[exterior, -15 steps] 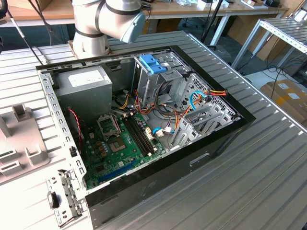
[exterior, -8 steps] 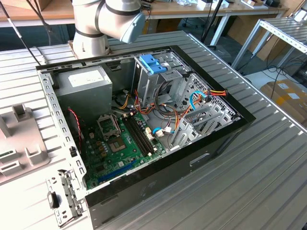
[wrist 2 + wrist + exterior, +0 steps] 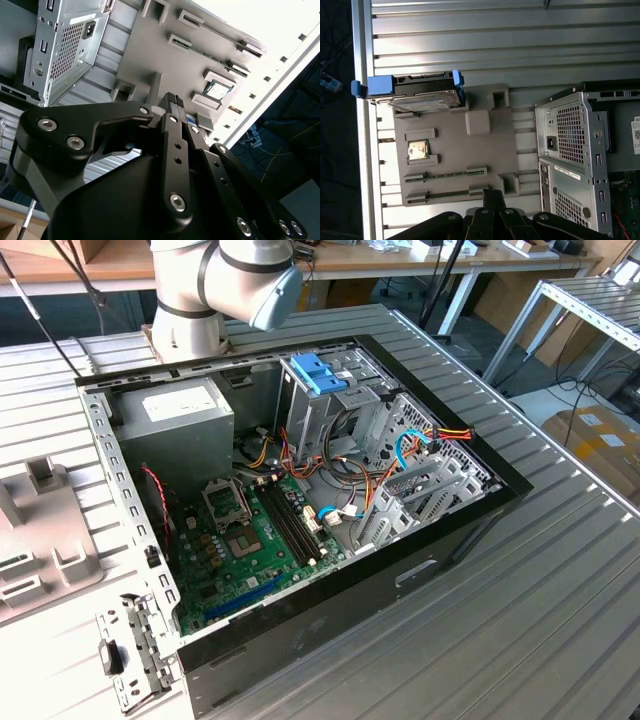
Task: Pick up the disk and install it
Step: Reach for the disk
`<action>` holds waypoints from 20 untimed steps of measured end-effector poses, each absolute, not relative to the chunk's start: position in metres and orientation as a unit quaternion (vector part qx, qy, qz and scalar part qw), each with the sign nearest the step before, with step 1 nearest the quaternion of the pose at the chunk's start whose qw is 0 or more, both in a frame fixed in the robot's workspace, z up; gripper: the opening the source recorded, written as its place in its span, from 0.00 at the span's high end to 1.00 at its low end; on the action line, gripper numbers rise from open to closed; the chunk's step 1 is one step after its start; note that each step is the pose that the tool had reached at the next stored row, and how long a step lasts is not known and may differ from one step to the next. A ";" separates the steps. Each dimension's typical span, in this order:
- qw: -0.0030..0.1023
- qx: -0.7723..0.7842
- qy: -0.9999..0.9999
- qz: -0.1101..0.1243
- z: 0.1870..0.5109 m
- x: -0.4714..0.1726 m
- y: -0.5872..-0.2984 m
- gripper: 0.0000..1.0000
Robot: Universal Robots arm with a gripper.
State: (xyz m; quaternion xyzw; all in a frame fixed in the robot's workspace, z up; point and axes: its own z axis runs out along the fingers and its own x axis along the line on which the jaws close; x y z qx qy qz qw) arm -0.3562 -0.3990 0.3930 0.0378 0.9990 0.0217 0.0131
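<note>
Holds nothing in the shut pincer (image 3: 492, 194). Finds the disk (image 3: 420, 97) well ahead of it, at the tray's (image 3: 455, 150) far end, long side lying across the pincer's reach.

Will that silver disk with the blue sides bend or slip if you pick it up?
Probably stiff: the disk looks to have a metal body. Its smooth top may be slippery; the blue bracket likely grips better.

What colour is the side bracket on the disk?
Blue bracket on the silver disk; best seen in the first wrist view.
</note>
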 end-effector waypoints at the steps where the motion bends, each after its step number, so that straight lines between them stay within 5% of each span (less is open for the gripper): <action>1: 0.013 0.038 0.999 0.022 0.393 -0.357 -0.399 0.89; 20: 0.013 0.038 0.999 0.022 0.393 -0.366 -0.394 0.89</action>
